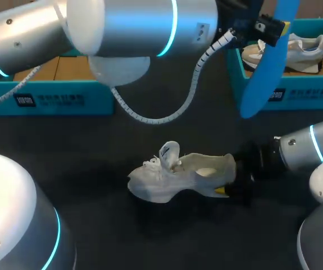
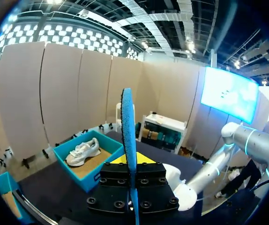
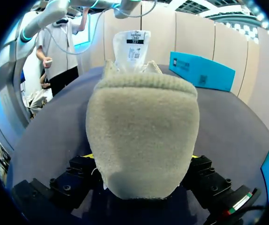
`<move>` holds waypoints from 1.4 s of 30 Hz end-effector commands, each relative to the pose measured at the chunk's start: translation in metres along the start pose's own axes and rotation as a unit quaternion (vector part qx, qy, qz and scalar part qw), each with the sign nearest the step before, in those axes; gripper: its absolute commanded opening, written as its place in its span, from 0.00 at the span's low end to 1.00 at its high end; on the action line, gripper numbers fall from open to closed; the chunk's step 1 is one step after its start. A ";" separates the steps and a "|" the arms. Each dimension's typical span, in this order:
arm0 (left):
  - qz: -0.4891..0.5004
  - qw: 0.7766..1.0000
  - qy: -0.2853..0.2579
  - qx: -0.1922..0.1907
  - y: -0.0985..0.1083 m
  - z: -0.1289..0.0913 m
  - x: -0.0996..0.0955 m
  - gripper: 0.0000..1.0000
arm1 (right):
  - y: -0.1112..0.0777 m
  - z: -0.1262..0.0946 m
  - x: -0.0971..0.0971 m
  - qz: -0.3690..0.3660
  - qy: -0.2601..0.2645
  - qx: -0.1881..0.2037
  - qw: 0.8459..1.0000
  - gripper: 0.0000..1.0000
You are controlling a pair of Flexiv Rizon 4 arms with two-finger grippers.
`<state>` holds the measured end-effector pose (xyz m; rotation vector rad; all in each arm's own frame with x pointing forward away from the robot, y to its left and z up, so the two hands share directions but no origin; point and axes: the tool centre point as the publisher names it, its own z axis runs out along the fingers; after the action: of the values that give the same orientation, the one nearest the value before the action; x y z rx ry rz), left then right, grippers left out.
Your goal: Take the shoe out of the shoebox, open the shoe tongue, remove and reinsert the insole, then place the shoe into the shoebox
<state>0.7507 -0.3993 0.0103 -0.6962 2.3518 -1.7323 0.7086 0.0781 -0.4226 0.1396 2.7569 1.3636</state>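
Note:
A white shoe (image 1: 173,174) stands upright mid-table, toe to the left, its tongue (image 1: 170,152) pulled up. My right gripper (image 1: 229,183) is shut on the heel, one finger on each side. In the right wrist view the heel (image 3: 141,136) fills the space between the fingers, and the tongue (image 3: 132,44) stands up beyond it. High over the back right, my left gripper (image 1: 260,28) is shut on a blue insole (image 1: 268,62) that hangs down from it. In the left wrist view the insole (image 2: 127,136) shows edge-on between that gripper's (image 2: 132,161) fingers.
A teal shoebox (image 1: 296,93) at the back right holds another pale shoe (image 1: 296,50); the same box (image 2: 90,180) and shoe (image 2: 83,152) show in the left wrist view. A second teal box (image 1: 54,98) (image 3: 202,70) stands at the back left, ahead of the right gripper.

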 end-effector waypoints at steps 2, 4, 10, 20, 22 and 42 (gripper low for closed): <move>0.014 0.993 0.113 -0.008 -0.003 0.005 0.001 0.00 | 0.001 0.001 0.001 0.000 -0.002 0.001 1.000 0.00; 0.014 0.993 0.113 -0.008 -0.003 0.005 0.001 0.00 | 0.001 0.001 0.001 0.000 -0.002 0.001 1.000 0.00; 0.014 0.993 0.113 -0.008 -0.003 0.005 0.001 0.00 | 0.001 0.001 0.001 0.000 -0.002 0.001 1.000 0.00; 0.014 0.993 0.113 -0.008 -0.003 0.005 0.001 0.00 | 0.001 0.001 0.001 0.000 -0.002 0.001 1.000 0.00; -0.007 0.993 0.119 -0.018 0.000 0.001 0.000 0.00 | 0.001 0.001 0.001 0.000 -0.002 0.001 1.000 0.00; -0.108 0.972 0.211 0.001 0.008 -0.072 0.005 0.00 | 0.001 0.001 0.001 0.000 -0.002 0.001 1.000 0.00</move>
<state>0.7219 -0.3647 0.0312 -0.6937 2.6207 -2.1152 0.7086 0.0781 -0.4226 0.1397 2.7569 1.3636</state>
